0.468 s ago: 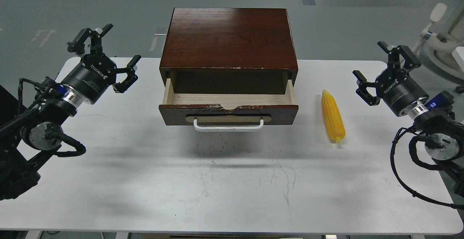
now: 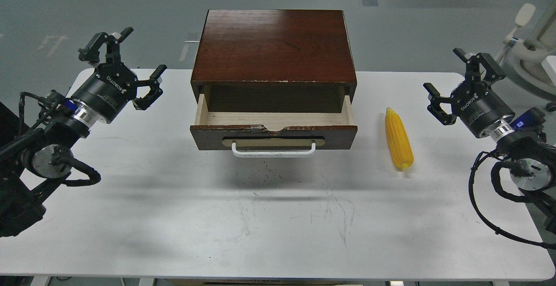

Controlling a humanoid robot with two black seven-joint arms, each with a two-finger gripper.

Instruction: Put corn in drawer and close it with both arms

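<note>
The yellow corn (image 2: 398, 139) lies on the white table to the right of the drawer, its pointed end away from me. The drawer (image 2: 273, 129) of the dark brown cabinet (image 2: 273, 45) stands pulled out, with a white bar handle (image 2: 273, 150), a chipped top edge and an empty pale wood inside. My left gripper (image 2: 124, 62) is open and empty, held above the table left of the cabinet. My right gripper (image 2: 460, 80) is open and empty, held above the table right of the corn.
The white table (image 2: 260, 216) carries only the cabinet and the corn. Grey floor lies behind it. A white chair or stand (image 2: 527, 38) is at the far right beyond the table. Loose black cables (image 2: 482, 208) hang by my right arm.
</note>
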